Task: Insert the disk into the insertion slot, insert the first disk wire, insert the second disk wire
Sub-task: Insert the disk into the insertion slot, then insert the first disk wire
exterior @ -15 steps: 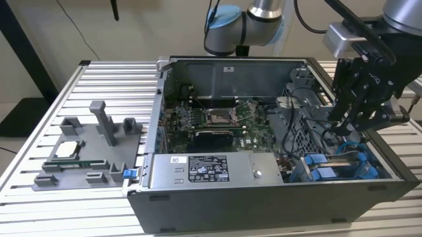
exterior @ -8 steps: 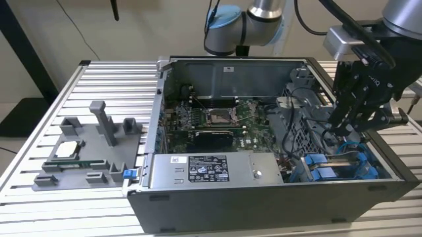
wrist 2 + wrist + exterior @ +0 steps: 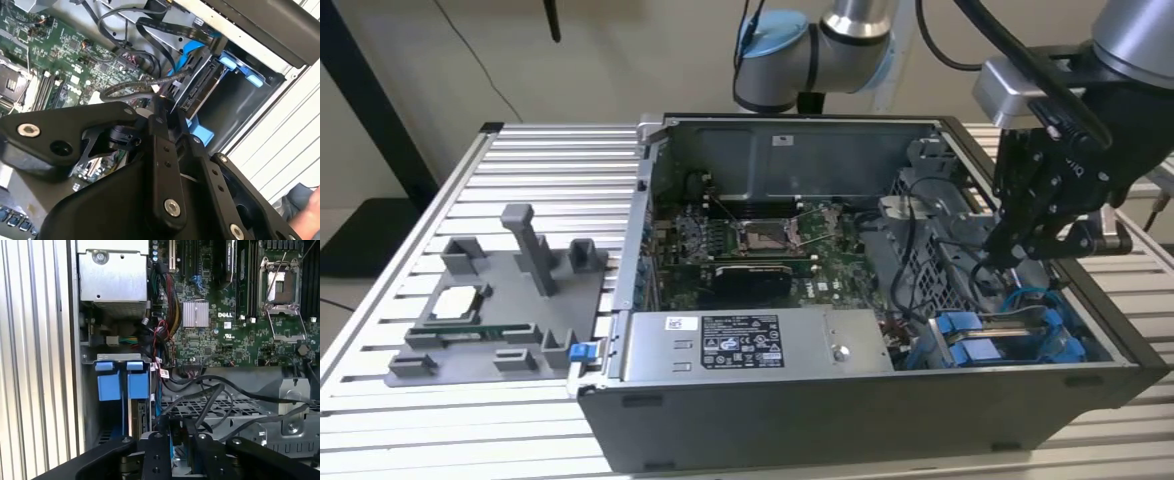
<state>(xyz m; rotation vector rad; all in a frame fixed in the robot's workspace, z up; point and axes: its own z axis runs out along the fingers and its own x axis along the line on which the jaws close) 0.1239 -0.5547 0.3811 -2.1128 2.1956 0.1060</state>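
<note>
Step judged: wire insertion | gripper (image 3: 162,107) pinched nearly closed, apparently gripping disk wire (image 3: 131,87) | disk (image 3: 200,86) seated in insertion slot (image 3: 236,102) | requirement: plug squared to disk's port.

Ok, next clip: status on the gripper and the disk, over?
Gripper down inside the case, near the insertion slot. Disk sitting in the slot. Black cables looped close beside the gripper.
</note>
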